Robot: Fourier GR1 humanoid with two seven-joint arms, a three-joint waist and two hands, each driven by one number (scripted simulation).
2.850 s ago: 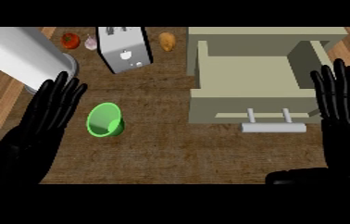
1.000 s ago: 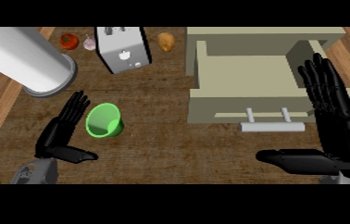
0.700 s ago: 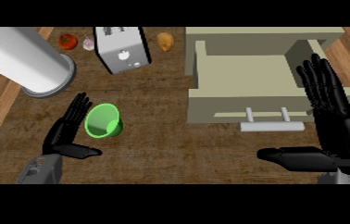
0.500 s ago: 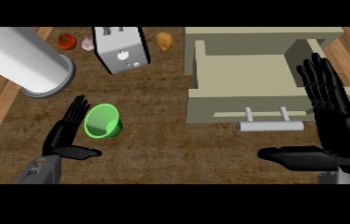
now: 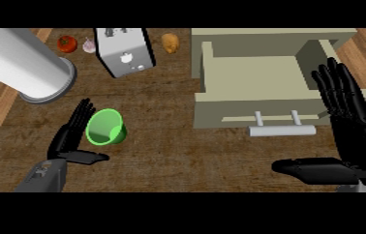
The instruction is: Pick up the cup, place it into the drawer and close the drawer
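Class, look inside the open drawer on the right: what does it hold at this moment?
The drawer stands open and only its bare beige floor shows. The green cup sits on the counter beside the left hand. The right hand covers the drawer's right edge, so that strip cannot be checked.

steel cylinder [image 5: 32,64] cropped, perhaps a pot

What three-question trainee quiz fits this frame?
1. True or false: the green cup already lies inside the drawer.
2. Which hand is beside the cup? A) left B) right
3. Fill in: the drawer is ____ (open/closed).

Key: 1. false, it stands on the counter. 2. A, the left hand is open, fingers along the cup's left side; the right hand is open near the drawer. 3. open.
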